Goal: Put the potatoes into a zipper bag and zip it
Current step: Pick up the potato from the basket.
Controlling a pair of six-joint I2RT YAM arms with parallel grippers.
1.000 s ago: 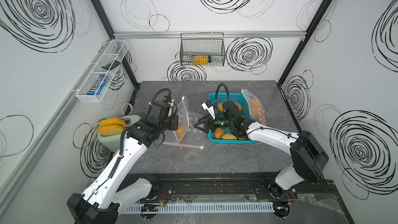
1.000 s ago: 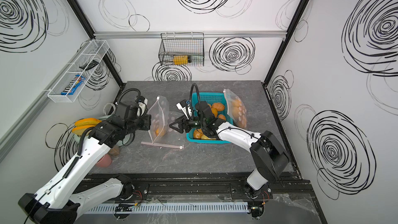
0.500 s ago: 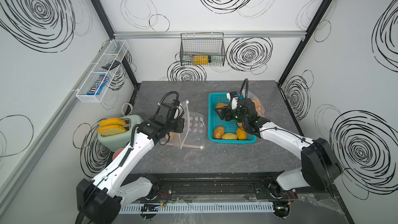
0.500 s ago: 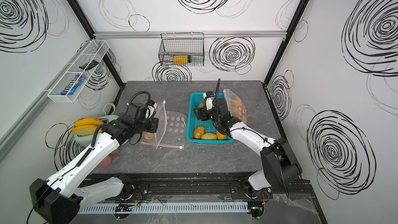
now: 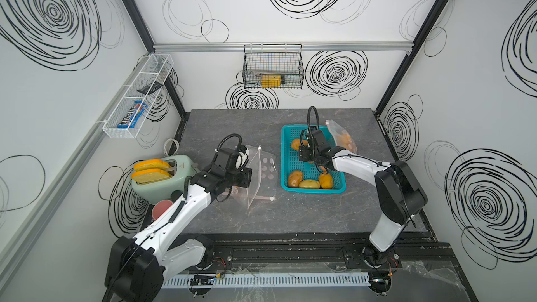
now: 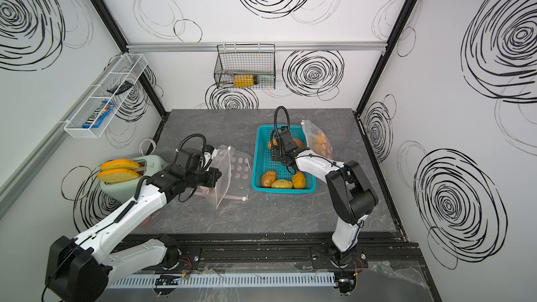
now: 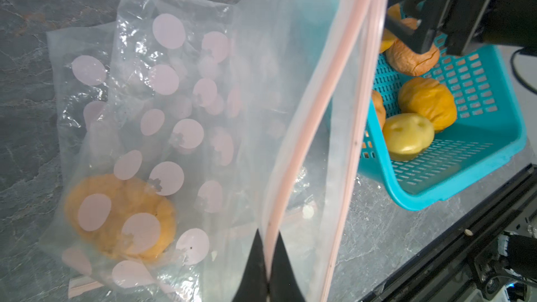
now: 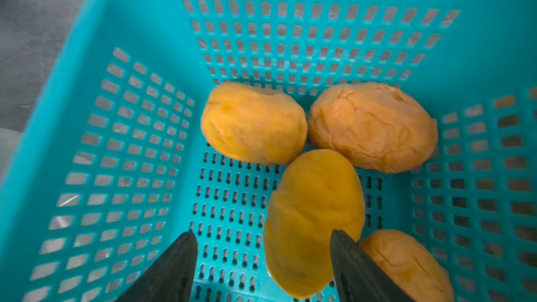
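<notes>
The clear zipper bag (image 7: 180,88) with pink dots lies on the grey table left of the basket, its mouth lifted. My left gripper (image 7: 268,232) is shut on the bag's pink zip strip (image 7: 313,111); in both top views it shows at the bag's (image 5: 261,169) near edge. One orange potato (image 7: 119,216) lies inside the bag. Several potatoes (image 8: 252,123) sit in the teal basket (image 8: 122,39). My right gripper (image 8: 261,232) hangs open low inside the basket, empty, with one potato (image 8: 315,213) partly between its fingers. Its place in a top view is over the basket (image 6: 283,189).
A second clear bag (image 5: 341,139) holding potatoes leans against the basket's right side. A green toaster (image 5: 162,178) with toast and a red cup (image 5: 161,207) stand at the table's left edge. A wire basket (image 5: 273,71) and a white shelf (image 5: 136,97) hang on the walls.
My right gripper has swung from the bag's mouth back over the basket, come down into it and opened wider. The left gripper has kept its hold on the bag's rim.
</notes>
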